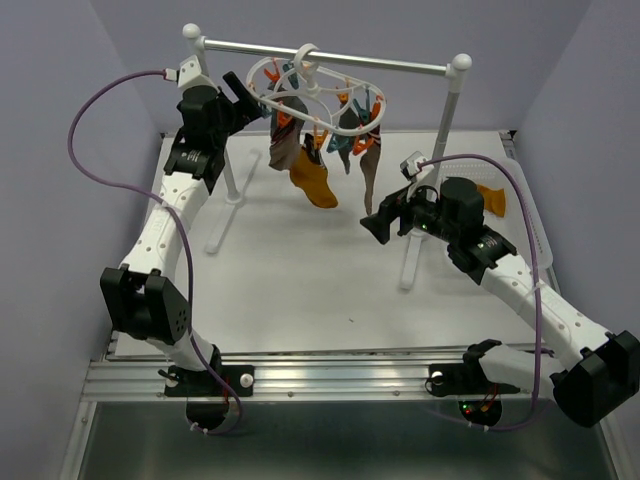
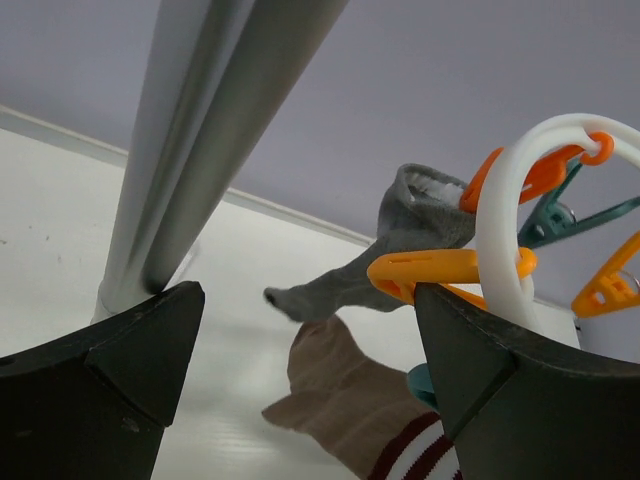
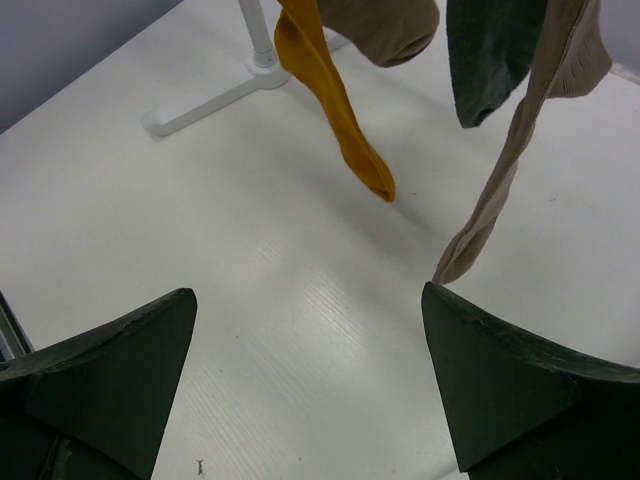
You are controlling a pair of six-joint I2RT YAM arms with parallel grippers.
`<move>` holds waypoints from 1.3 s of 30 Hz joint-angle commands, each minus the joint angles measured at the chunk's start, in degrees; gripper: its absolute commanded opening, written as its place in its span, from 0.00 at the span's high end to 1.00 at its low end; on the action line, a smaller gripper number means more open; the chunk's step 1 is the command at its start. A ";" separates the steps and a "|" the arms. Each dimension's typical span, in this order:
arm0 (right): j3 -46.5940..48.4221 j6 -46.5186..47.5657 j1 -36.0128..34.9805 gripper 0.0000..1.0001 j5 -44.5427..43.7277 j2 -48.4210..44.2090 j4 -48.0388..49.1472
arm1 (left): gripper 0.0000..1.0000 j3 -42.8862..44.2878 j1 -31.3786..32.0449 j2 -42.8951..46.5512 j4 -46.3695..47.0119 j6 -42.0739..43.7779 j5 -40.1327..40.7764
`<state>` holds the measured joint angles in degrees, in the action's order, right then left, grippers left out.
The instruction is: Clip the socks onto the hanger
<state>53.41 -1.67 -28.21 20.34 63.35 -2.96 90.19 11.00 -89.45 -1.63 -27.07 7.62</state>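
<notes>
**Fig.** L gripper (image 1: 246,92), jaws spread wide and empty, is hovering at the rim of the white plastic oval ring hanger (image 1: 318,97). The hanger is hanging by its hook from the white two-post rack w/ metal crossbar (image 1: 400,66), so clipped items are dangling clear of the white table (image 1: 290,290). The mustard-orange, grey, brown & striped fabric socks (image 1: 315,185) are hanging from its orange/teal clips (image 1: 372,108). R gripper (image 1: 374,226), likewise wide and empty, is pointing under the sock tips. An orange fabric piece (image 1: 492,197), prob. an unclipped sock, is lying behind the R arm and is likely the next pickup.
</notes>
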 commanded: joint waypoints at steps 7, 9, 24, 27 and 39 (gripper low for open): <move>1.17 -0.26 -0.27 0.00 2.78 -2.09 4.72 | 0.01 4.82 -0.99 3.48 -2.68 1.93 5.22; 1.52 -0.35 -0.27 0.00 2.87 -2.00 4.98 | 0.01 4.20 -0.99 4.72 -2.94 3.77 5.65; 4.25 -1.23 -0.27 0.00 2.77 -1.48 6.21 | 0.01 6.40 -1.07 8.06 -7.16 10.02 9.43; 4.69 -2.10 -0.27 0.00 4.01 -1.65 7.00 | 0.01 8.32 -1.16 7.54 -8.48 11.60 10.22; 3.55 -7.46 -0.27 0.00 -8.29 -5.25 7.09 | 0.01 11.50 -1.16 4.63 -12.70 12.74 8.20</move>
<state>56.49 -6.72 -28.21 18.02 61.45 0.89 99.79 10.00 -84.93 -14.09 -15.05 15.84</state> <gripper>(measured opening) 0.997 0.990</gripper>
